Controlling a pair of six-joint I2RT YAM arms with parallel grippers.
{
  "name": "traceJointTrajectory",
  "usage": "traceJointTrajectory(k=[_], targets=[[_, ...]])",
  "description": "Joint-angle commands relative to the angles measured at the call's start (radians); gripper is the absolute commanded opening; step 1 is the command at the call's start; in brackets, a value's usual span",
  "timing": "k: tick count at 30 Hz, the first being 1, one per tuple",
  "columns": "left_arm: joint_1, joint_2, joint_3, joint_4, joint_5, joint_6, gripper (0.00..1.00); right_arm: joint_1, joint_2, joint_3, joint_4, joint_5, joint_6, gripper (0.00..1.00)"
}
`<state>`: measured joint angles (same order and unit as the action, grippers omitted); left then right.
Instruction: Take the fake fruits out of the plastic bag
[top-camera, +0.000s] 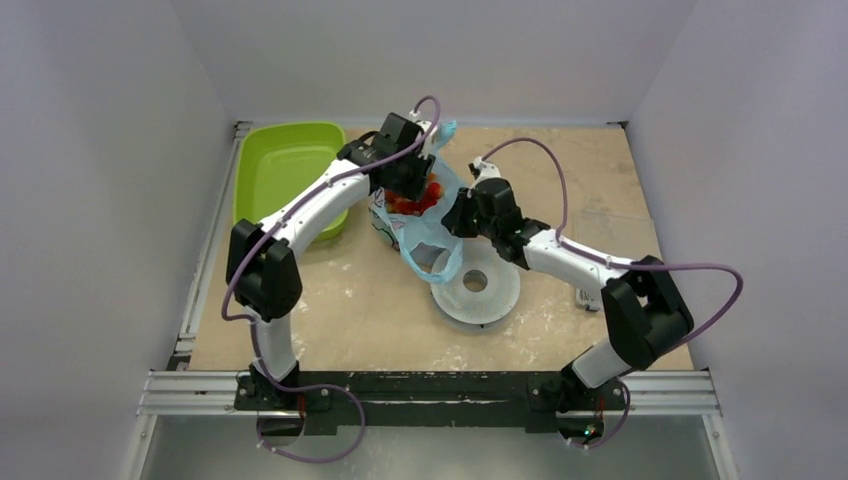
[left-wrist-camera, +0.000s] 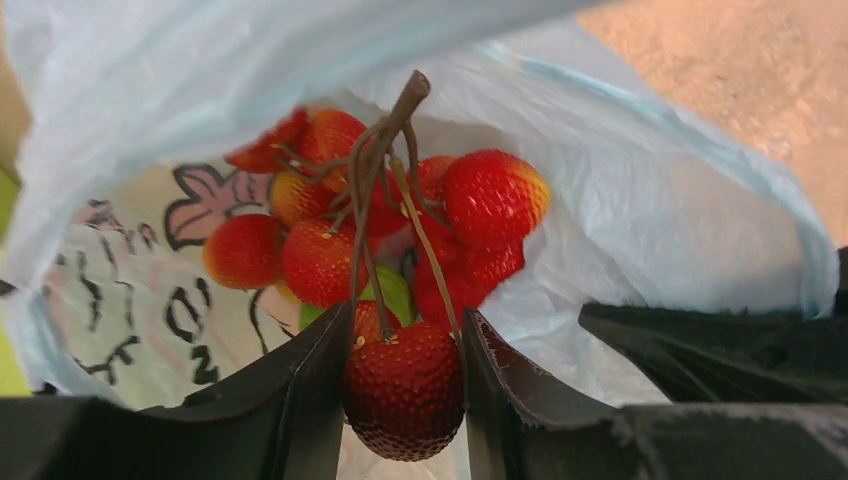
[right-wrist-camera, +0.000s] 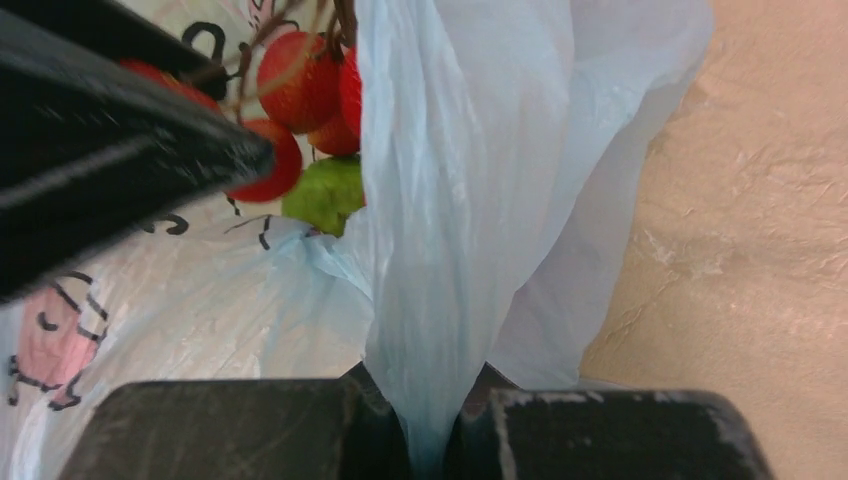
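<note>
The light-blue plastic bag (top-camera: 428, 232) lies at the table's middle back, its mouth open. A cluster of small red balls (left-wrist-camera: 380, 230) on brown stalks sits in the bag mouth, with a green bit (left-wrist-camera: 395, 290) behind. It also shows in the top view (top-camera: 415, 198) and in the right wrist view (right-wrist-camera: 300, 100), with a green piece (right-wrist-camera: 325, 192). My left gripper (left-wrist-camera: 404, 385) is shut on one red ball (left-wrist-camera: 404, 395) of the cluster. My right gripper (right-wrist-camera: 435, 440) is shut on a fold of the bag (right-wrist-camera: 450, 250) and holds it up. In the top view the left gripper (top-camera: 410, 185) is over the bag, the right gripper (top-camera: 458, 213) at its right side.
A lime-green tray (top-camera: 285, 170) stands at the back left. A round clear spool-like disc (top-camera: 476, 285) lies in front of the bag. A clear sheet (top-camera: 615, 235) lies on the right. The table's back edge meets the wall just behind the bag.
</note>
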<state>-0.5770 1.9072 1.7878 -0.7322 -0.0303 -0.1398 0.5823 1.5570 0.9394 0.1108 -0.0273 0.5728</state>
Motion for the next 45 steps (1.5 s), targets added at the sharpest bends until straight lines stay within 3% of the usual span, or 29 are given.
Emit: traceJointTrajectory(k=[1,9,28,38,45], targets=[[0.004,-0.089,-0.071,0.041,0.127,-0.059,0.00,0.000,-0.080,0.065,-0.027,0.043,-0.045,0.05],[0.003,-0.274,-0.268,0.185,0.180,-0.084,0.00,0.000,-0.096,0.077,-0.039,0.071,-0.052,0.01],[0.012,-0.496,0.022,0.022,0.173,-0.191,0.00,0.025,-0.106,-0.038,0.020,0.008,-0.030,0.00],[0.151,-0.658,0.076,0.005,0.356,-0.297,0.00,0.023,-0.075,0.011,0.003,0.023,-0.017,0.00],[0.175,-0.617,0.111,-0.142,0.519,-0.274,0.00,0.023,-0.090,0.036,-0.013,0.024,-0.019,0.00]])
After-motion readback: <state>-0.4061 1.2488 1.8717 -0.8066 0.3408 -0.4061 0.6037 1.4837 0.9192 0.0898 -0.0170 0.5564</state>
